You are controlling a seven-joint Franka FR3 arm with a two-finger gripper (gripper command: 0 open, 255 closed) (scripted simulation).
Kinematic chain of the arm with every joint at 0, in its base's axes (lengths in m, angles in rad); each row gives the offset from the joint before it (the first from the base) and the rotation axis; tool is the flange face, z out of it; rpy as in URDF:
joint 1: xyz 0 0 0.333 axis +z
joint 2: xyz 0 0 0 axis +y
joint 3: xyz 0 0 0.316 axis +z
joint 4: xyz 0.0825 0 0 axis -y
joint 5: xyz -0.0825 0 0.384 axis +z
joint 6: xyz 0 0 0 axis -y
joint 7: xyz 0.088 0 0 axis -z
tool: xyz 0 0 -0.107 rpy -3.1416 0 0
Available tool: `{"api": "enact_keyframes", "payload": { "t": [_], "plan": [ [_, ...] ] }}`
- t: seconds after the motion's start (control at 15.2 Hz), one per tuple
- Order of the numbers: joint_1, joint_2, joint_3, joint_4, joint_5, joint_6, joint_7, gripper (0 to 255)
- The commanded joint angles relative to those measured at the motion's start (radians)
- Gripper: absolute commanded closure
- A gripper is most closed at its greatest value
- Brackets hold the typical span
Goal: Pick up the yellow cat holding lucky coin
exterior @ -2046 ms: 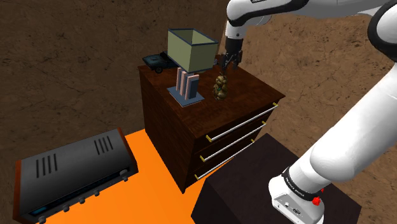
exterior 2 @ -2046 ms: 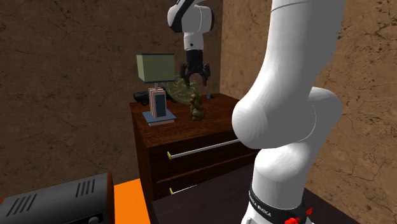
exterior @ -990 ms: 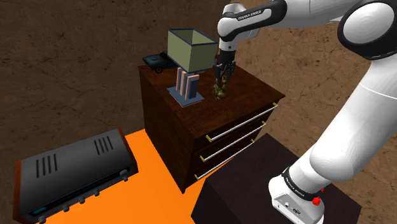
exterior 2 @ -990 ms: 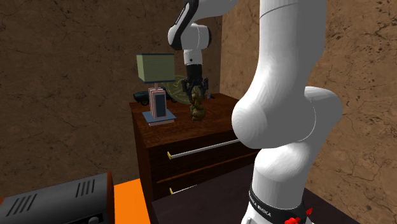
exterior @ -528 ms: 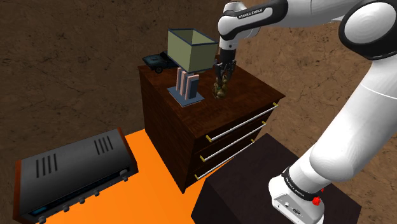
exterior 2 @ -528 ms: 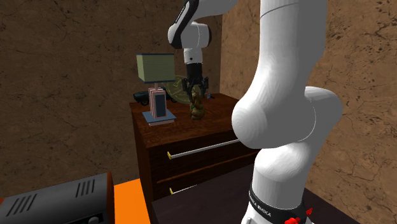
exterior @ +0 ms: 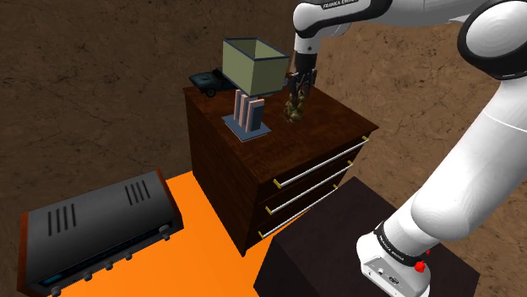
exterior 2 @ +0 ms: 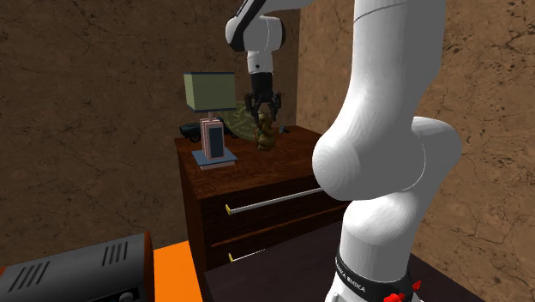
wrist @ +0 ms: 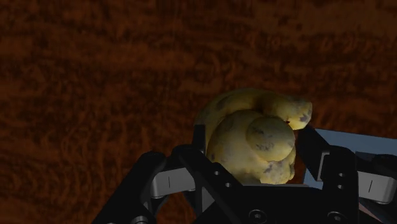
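Compared with half a second ago, the gripper (exterior: 296, 96) sits higher, its fingers clamped on the yellow cat (exterior: 295, 111), which hangs just above the dark dresser (exterior: 253, 156) top, beside the lamp (exterior: 252, 66). Lifting is under way (the grip looks secure); next, a steady rise clear of the shade.

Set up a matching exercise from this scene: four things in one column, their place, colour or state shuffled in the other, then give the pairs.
Things
1. cat figure
2. lamp
3. black stereo box
4. dresser

Place, colour or state
A. on the floor by the orange patch
B. clasped between the black fingers
C. standing on the dresser top, olive-green shade
D. dark brown wood, long metal drawer handles

Pairs: 1-B, 2-C, 3-A, 4-D
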Motion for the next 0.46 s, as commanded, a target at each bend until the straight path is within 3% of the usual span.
{"api": "enact_keyframes", "payload": {
  "t": [0.0, 0.4],
  "plan": [
    [0.000, -0.003, 0.000, 0.023, 0.000, -0.025, 0.000, 255],
    [0.000, -0.011, 0.000, 0.068, -0.001, -0.079, -0.001, 255]
  ]
}}
